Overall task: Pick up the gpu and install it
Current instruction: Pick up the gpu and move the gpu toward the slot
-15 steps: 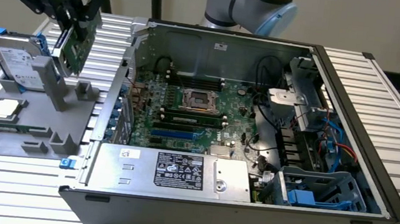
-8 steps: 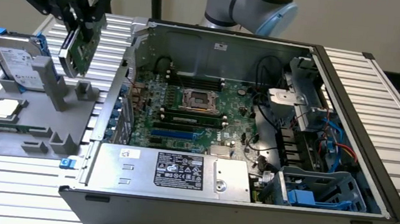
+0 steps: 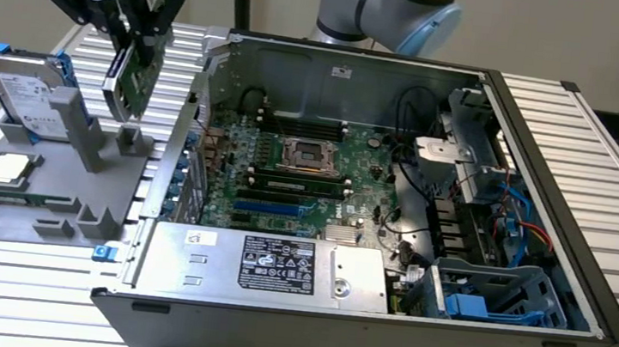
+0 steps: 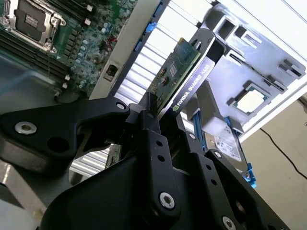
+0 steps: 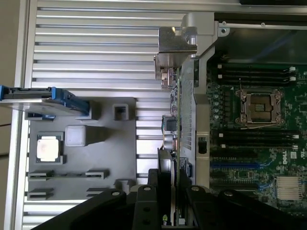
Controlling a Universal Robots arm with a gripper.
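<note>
Step, as judged: pickup done, install not yet begun.

- Ribbed worktop [image 3: 20, 298] lies under everything.
- Open computer case [image 3: 326, 339] sits beside the hand, toward the exterior view's right. Its near side wall [image 3: 183, 139] stands between the hand and the motherboard [image 3: 284, 192].
- Grey fixture tray [image 3: 49, 189] is off to the hand's side. Its upright posts [image 3: 79, 128] stand to the side of the card.
- Hard drive [image 3: 24, 96] in its blue frame stands on the tray, off to the hand's side and apart from it.
- gpu [image 3: 132, 77] hangs on edge and slightly tilted, clear of the tray. In the first wrist view the bracket [image 5: 175, 45] is at the end away from the hand.
- Hand [image 4: 165, 115] is pinched on the gpu, a finger against each face.
- CPU chip [image 3: 9, 168] lies flat on the tray, well below and apart.

Judgement: seating the card calls for clearing the case wall, then squaring its lower edge to a blue slot [image 3: 265, 208] with the bracket toward the rear openings. Cables deeper in the case look out of the path.
</note>
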